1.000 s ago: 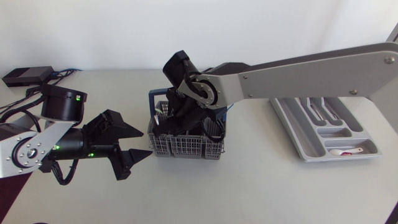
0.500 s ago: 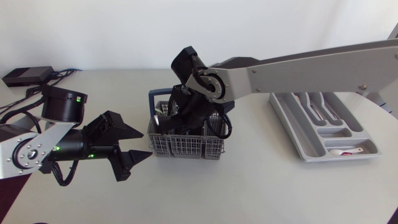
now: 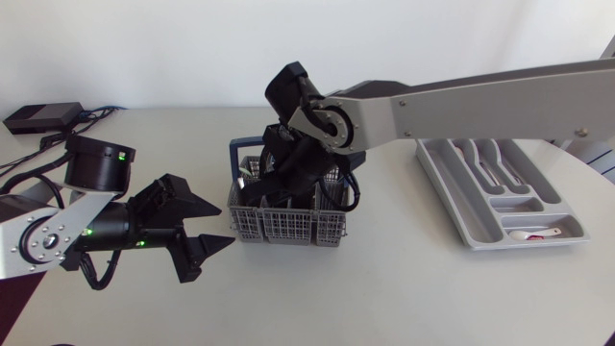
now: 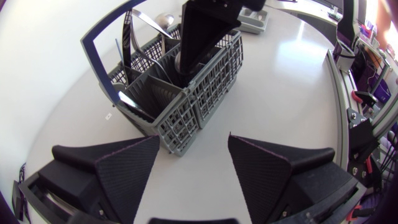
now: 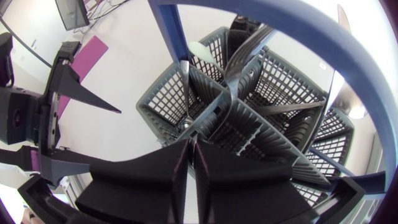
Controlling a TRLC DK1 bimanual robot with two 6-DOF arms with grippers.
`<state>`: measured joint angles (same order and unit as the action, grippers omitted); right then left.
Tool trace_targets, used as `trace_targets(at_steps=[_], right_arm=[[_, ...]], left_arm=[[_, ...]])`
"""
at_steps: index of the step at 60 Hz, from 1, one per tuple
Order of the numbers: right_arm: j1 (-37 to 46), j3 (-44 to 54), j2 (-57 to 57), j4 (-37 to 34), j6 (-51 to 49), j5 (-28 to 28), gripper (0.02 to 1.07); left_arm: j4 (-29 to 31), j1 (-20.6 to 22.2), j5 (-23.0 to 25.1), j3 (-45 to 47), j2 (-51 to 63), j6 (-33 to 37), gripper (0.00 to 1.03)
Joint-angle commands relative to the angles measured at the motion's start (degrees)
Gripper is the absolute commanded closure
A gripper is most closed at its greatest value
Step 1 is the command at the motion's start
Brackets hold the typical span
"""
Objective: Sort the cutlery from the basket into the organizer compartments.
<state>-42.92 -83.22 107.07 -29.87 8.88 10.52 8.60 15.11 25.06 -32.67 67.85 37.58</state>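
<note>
The grey mesh cutlery basket [image 3: 288, 229] with a blue handle [image 3: 233, 154] stands mid-table. My right gripper [image 3: 284, 185] reaches down into it. In the right wrist view its fingers [image 5: 155, 171] are pressed together on the end of a slim silver cutlery handle [image 5: 185, 87] in a basket [image 5: 165, 106] compartment; which piece it is stays hidden. My left gripper [image 3: 228, 222] hovers open just left of the basket with nothing in it. From the left wrist, the basket [image 4: 193, 106] sits ahead of the open left gripper [image 4: 194, 140], with several silver pieces [image 4: 134, 28] standing in it.
The grey organizer tray [image 3: 461, 207] lies at the right, with a white spoon [image 3: 534, 234] in its near compartment and silver cutlery [image 3: 495, 168] in the long ones. A black box [image 3: 38, 117] and cables sit at the far left corner.
My right gripper has closed fully inside the basket and its wrist has shifted slightly to the right. The left arm has stayed nearly still, open.
</note>
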Motion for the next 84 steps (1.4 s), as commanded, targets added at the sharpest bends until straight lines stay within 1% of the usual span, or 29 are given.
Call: trace_targets(at_steps=[1, 16, 34, 45, 54, 64, 72, 84], right_arm=[[-0.33, -1.51, -2.65, -1.42, -0.54, 0.37, 1.01], [-0.41, -3.00, -4.85, -4.41, -0.54, 0.37, 1.01], [-0.41, -4.41, -8.01, -8.10, -0.36, 2.22, 1.01], [-0.15, -6.69, -11.18, -12.32, 0.17, 5.38, 1.01], [0.99, -10.21, -15.13, -17.77, 0.70, 9.43, 1.01], [2.66, -12.49, -19.35, -23.75, 0.70, 12.15, 1.01], [5.91, -11.70, -23.75, -27.88, -0.36, 11.54, 1.01], [12.15, -3.44, -32.36, -32.18, -3.88, 5.74, 1.01]], left_arm=[[-0.43, 0.00, 0.43, 1.82, -0.88, 0.91, 0.28], [-0.87, 0.27, 0.43, 2.08, -1.23, 0.65, 0.28], [-0.87, 0.97, 0.43, 2.08, -1.94, 0.12, 0.28], [-0.87, 1.41, 0.34, 1.99, -2.29, -0.14, 0.28], [-0.78, 1.32, 0.34, 1.46, -2.29, -0.14, 0.28], [-0.69, 1.59, 0.17, 0.85, -2.11, -0.32, 0.28], [-0.43, 2.38, -0.10, 0.41, -2.73, -1.02, 0.28], [1.24, 3.87, -1.15, -0.56, -4.40, -1.55, 0.28]])
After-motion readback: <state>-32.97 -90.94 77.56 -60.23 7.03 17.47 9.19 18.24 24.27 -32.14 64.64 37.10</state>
